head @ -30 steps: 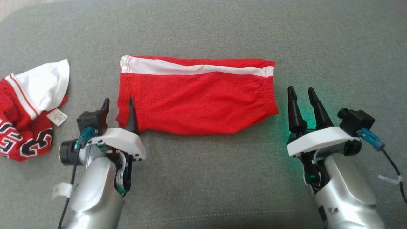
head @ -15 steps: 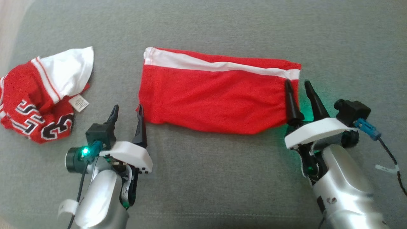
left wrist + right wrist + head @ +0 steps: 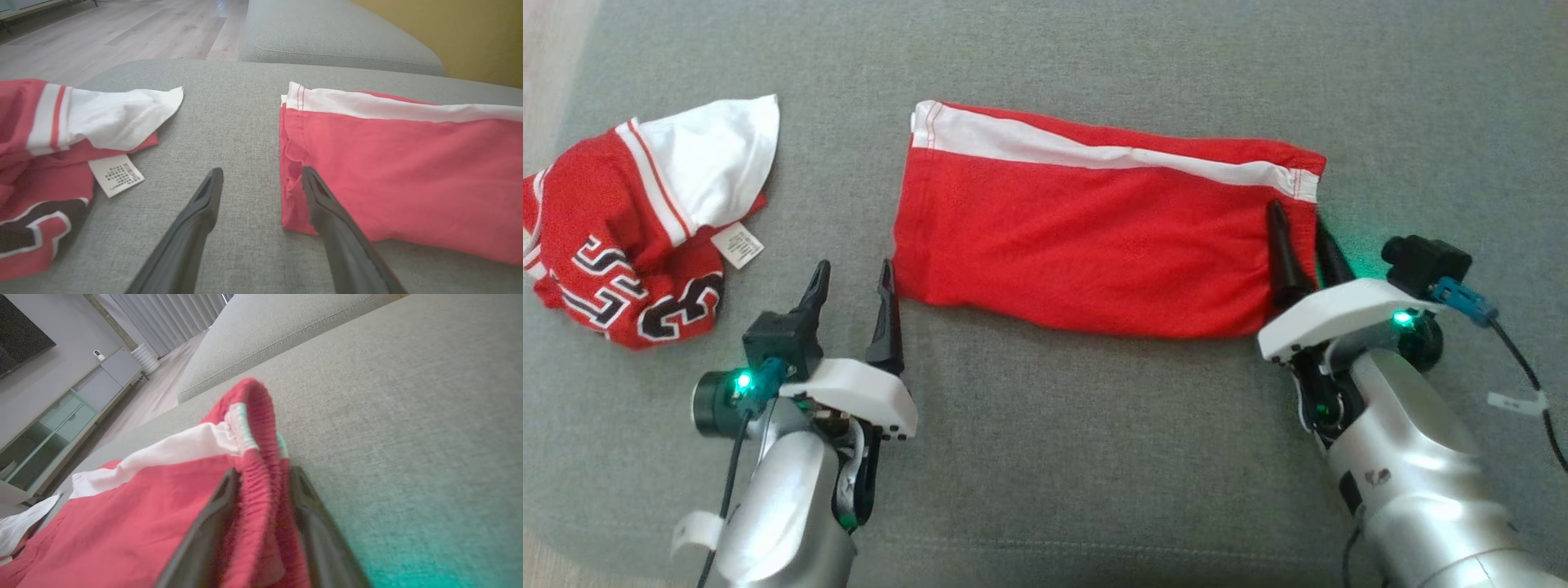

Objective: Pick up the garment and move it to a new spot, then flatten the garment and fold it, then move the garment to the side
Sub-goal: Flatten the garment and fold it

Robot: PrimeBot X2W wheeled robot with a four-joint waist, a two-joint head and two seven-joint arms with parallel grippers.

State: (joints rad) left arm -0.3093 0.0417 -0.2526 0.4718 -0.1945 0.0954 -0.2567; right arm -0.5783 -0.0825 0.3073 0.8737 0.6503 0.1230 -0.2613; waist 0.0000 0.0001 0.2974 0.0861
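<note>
Garment (image 3: 1094,245) lies flat mid-cushion (image 3: 1094,457); looks light and limp, expect sag. Your right gripper (image 3: 1298,216) pinches its elastic waistband (image 3: 255,416) at 3 o'clock. Left gripper (image 3: 853,265) is wide open, so grab the 8 o'clock hem corner (image 3: 905,287).

Wide bare stretch of grey cushion (image 3: 1078,457) between the two arms, easy lane. Narrow free strip between jersey pile (image 3: 629,237) and red shorts (image 3: 1094,245); left gripper (image 3: 854,268) sitting in it, fingers spread, one finger right at the shorts' near corner. Jersey tag (image 3: 737,245) poking into that strip. Gap of right gripper (image 3: 1297,216) taken up by the shorts' waistband, bunched between its fingers. Bare cushion beyond and right of the shorts.
</note>
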